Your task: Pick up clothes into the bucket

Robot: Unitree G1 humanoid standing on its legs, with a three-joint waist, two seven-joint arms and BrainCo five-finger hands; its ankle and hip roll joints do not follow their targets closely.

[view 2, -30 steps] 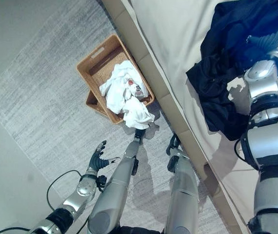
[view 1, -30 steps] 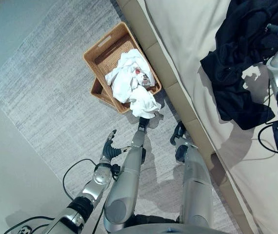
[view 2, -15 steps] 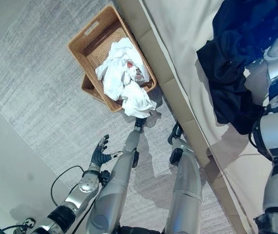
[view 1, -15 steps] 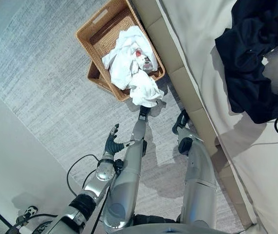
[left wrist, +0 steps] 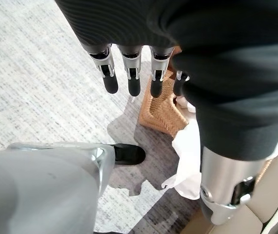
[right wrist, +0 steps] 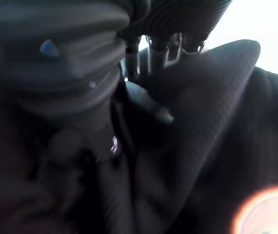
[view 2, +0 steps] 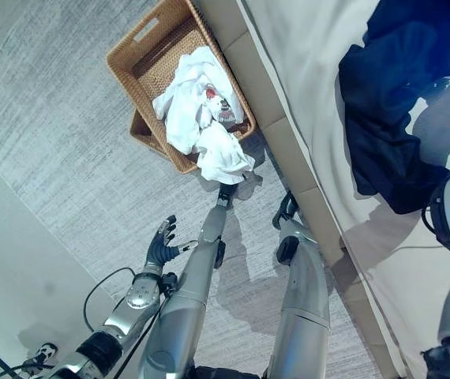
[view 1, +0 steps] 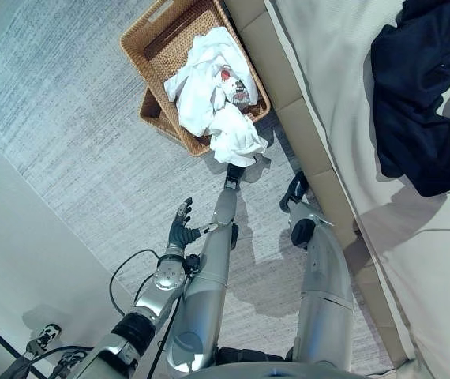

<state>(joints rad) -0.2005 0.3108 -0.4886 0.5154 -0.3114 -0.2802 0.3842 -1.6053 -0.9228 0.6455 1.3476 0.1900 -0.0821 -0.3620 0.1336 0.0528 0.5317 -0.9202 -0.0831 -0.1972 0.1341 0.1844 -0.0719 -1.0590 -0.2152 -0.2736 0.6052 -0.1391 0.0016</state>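
A woven basket (view 1: 162, 51) stands on the rug beside the bed. White clothes (view 1: 205, 87) are piled in it, and one piece (view 1: 237, 138) hangs over its near rim. A dark garment (view 1: 422, 95) lies bunched on the bed at the far right. In the right wrist view my right hand (right wrist: 153, 48) is sunk into a fold of that dark garment (right wrist: 217, 122), fingers curled in the cloth. My left hand (view 1: 181, 233) hovers low over the rug, short of the basket, open with straight fingers (left wrist: 129, 73) and holding nothing.
The beige bed (view 1: 343, 95) fills the right side, its padded edge (view 1: 304, 134) running right past the basket. A second, flatter woven piece (view 1: 158, 118) sits under the basket. Grey rug (view 1: 75, 142) spreads to the left.
The camera has shifted, sliding the picture up. The dark garment has bunched up and drawn toward the right edge with my right hand. The left hand has barely moved.
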